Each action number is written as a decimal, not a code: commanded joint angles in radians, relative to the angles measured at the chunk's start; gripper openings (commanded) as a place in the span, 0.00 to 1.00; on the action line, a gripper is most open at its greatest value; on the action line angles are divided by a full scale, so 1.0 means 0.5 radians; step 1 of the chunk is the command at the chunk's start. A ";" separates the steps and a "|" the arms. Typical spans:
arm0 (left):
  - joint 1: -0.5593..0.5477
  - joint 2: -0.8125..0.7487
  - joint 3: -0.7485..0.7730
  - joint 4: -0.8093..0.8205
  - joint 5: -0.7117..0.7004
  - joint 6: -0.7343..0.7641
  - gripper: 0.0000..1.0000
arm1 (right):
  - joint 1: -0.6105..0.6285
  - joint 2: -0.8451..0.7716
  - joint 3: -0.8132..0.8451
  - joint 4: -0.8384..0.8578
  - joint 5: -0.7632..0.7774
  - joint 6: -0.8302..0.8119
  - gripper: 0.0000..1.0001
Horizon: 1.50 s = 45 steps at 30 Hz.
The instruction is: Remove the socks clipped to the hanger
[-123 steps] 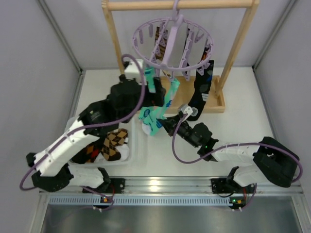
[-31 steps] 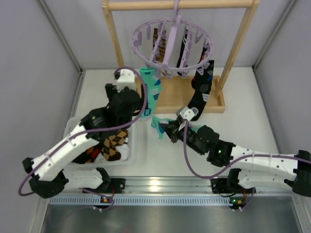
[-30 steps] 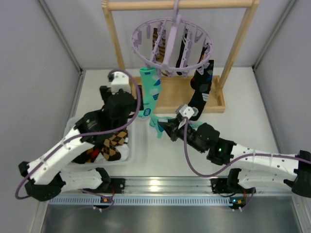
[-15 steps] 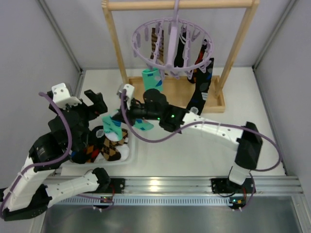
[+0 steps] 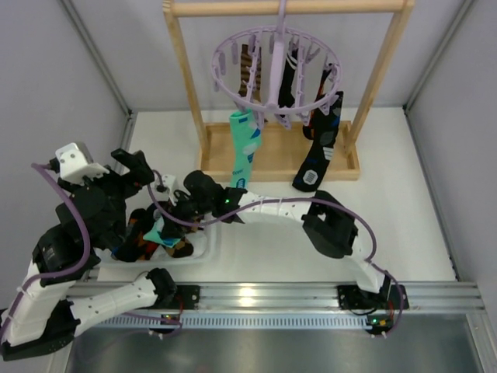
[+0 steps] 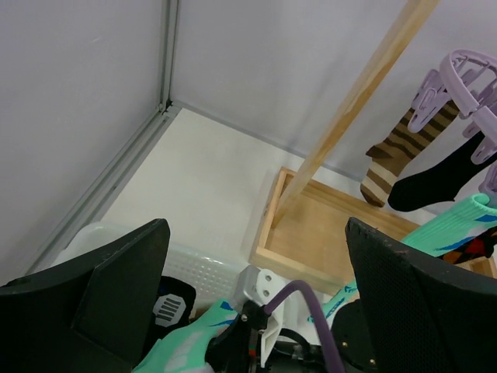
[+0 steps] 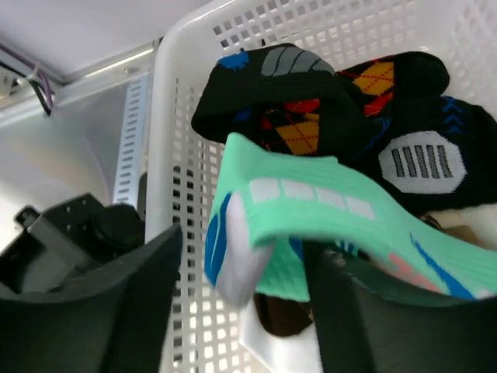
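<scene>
round lilac hanger (image 5: 277,58) hooked on the top rail of the wooden frame (image 5: 184,62), at the far side of the table (image 5: 388,202). clipped to it: a hanging mint-green sock (image 5: 243,151) on the near left, a black spotted sock (image 5: 317,151) on the right, and further inside a brown-striped sock (image 6: 400,151) just beside a plain black sock (image 6: 439,177).

right arm stretched across to the left, with the right gripper (image 7: 245,245) low over the white basket (image 7: 172,155) at the near left of the table. between its fingers a second mint-green sock (image 7: 311,202) with white and blue patches, spread above the pile in the basket, over a diamond-patterned sock (image 7: 303,132) (black, with red and yellow diamonds). fingers close on both sides of the fabric, but with a thin strip of basket mesh visible beside one of them; cannot tell if pinching the sock or loose from it.

left gripper (image 6: 252,229) held high at the left edge of the table, above the outer end of the basket, touching nothing. fingers spread far apart, nothing between them, the basket rim, the frame base, the hanging socks and the right gripper with the mint-green sock in view behind.
</scene>
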State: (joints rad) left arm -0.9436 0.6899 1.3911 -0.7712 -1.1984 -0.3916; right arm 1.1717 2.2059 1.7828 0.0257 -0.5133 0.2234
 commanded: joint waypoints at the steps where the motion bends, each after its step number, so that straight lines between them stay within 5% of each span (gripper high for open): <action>1: 0.000 0.016 -0.033 0.011 -0.012 -0.011 0.98 | 0.010 -0.343 -0.071 0.182 0.014 -0.017 0.65; 3: 0.000 0.022 -0.039 0.014 0.019 -0.014 0.99 | 0.004 -0.444 -0.175 0.151 0.096 -0.057 0.91; 4: 0.000 0.028 -0.048 0.017 0.056 -0.015 0.98 | -0.002 -0.545 -0.209 0.133 0.124 -0.072 0.93; 13: 0.003 0.044 -0.082 0.024 0.178 -0.054 0.99 | -0.153 -1.140 -0.896 0.271 0.324 -0.045 0.96; 21: 0.000 0.181 -0.134 0.057 0.656 -0.107 0.99 | -0.346 -1.625 -1.460 0.295 0.539 -0.048 0.97; 25: 0.000 0.320 -0.400 0.369 0.941 0.046 0.98 | -0.444 -2.057 -1.737 0.243 0.667 -0.033 0.99; 29: 0.016 0.476 -0.754 1.083 1.145 0.176 0.99 | -0.536 -2.435 -1.945 0.081 0.885 -0.039 0.99; 33: 0.312 0.541 -1.130 1.714 1.757 0.258 0.99 | -0.619 -2.812 -1.983 -0.232 0.974 -0.081 0.99; 36: 0.750 0.599 -1.355 2.200 2.227 0.295 0.99 | -0.631 -2.994 -1.983 -0.358 0.971 -0.106 0.99; 45: 1.074 1.313 -1.221 2.631 2.890 0.513 0.98 | -0.628 -3.215 -2.013 -0.460 0.803 -0.164 0.99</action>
State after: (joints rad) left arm -0.4301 1.2644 0.7258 0.3790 0.0662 -0.1825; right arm 0.8677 0.6102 0.7849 -0.1532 -0.0818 0.1654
